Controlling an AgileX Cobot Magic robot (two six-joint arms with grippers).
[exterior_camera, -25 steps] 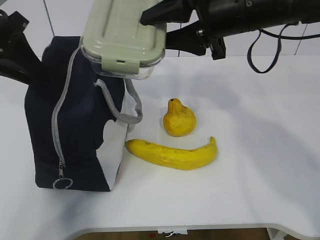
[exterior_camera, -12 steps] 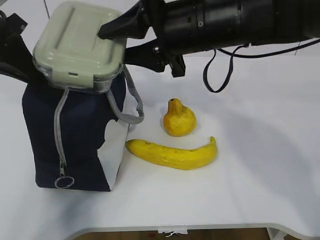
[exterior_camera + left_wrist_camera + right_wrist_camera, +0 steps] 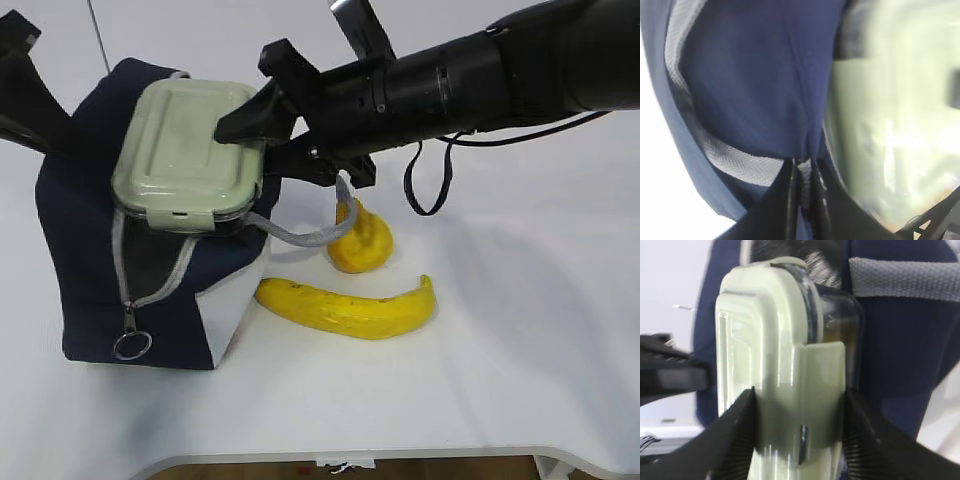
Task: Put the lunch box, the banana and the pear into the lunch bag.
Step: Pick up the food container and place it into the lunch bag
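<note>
One of the three items is now at the mouth of the lunch bag [image 3: 150, 290]: a second ago I was carrying the lunch box [image 3: 190, 155] high above the bag's right side, and since then I have swung it left and down, so its clear base sits partly inside the unzipped opening with the green lid tilted toward the camera. My right gripper [image 3: 262, 138] is clamped on the box, one finger across the lid and the other under the base, as the right wrist view shows with both pads pressed to its sides. My left gripper [image 3: 802, 192] has its tips pinched together on a fold of the bag's navy fabric by the zipper, holding the opening wide; the bag has tipped a little with it. I judge the box has to go further into the bag before it is let go. The banana [image 3: 345, 307] and pear [image 3: 360, 238] lie on the table [image 3: 520, 330] just right of the bag, untouched. Inside of the bag is hidden by the box, so I cannot tell how deep it sits. Left wrist view is blurred, the box only a pale smear.
</note>
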